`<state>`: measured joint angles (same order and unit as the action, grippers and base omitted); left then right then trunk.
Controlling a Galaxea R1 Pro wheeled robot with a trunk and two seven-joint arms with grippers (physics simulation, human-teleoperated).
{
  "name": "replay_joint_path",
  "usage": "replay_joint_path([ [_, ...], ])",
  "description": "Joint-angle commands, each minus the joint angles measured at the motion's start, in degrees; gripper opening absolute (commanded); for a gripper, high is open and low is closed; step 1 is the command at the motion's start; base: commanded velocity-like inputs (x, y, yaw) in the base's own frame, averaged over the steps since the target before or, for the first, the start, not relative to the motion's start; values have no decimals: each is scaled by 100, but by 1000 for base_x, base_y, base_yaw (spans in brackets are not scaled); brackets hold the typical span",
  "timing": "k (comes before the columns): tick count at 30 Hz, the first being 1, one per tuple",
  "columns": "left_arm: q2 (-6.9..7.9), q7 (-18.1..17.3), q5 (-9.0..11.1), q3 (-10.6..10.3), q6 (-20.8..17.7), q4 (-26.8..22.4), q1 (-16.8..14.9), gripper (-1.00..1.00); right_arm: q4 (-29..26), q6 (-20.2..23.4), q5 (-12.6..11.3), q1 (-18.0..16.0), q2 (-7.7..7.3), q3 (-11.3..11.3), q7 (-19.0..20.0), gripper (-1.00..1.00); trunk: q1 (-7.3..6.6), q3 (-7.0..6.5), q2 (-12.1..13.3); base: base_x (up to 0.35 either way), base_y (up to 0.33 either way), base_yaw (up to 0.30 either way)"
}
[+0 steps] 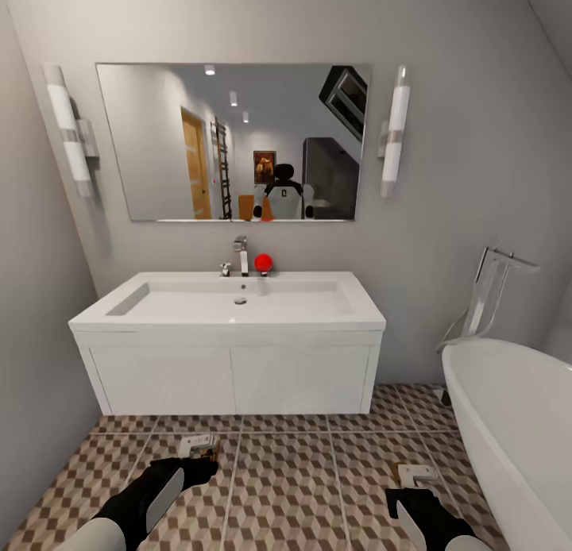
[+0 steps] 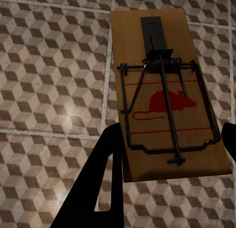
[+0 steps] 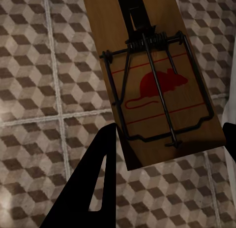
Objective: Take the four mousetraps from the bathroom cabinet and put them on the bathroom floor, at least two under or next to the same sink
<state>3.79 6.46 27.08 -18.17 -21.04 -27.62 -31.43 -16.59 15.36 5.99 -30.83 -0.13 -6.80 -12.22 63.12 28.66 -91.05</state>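
Mousetraps held in both grippers before the sink (image 1: pixel 230 301).
Left gripper (image 2: pixel 169 154) clamps one mousetrap (image 2: pixel 164 90), right gripper (image 3: pixel 167 149) another (image 3: pixel 157 80); released from this height above the bathroom floor (image 1: pixel 286 472), either could bounce away from the vanity.

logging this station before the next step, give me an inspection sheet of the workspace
surface: bathroom floor, cube-pattern tiles, pale grout.
job's things: one mousetrap in the left gripper, another mousetrap in the right gripper, both above the tiles; each has a wire spring bar and a red mouse print. sink on a white vanity straight ahead.
clutter: red ball beside the chrome tap.
grippers: both low before the vanity, each shut on a trap.
cables: nothing seen.
surroundings: mirror between two wall lamps, white tub to the right.
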Motion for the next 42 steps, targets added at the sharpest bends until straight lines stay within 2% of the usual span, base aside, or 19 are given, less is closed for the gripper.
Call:
replay_joint_path([
  [1, 8, 59, 52, -47, -19, -15, -3, -100, -11, 40, 51, -2, 4, -30, 0, -100, 22, 25, -45, 0, 0, 0],
  [42, 26, 83, 60, -36, 21, -6, -3, -100, -11, 38, 63, -2, 4, -23, 1, -100, 923, 761, -1689, 0, 0, 0],
])
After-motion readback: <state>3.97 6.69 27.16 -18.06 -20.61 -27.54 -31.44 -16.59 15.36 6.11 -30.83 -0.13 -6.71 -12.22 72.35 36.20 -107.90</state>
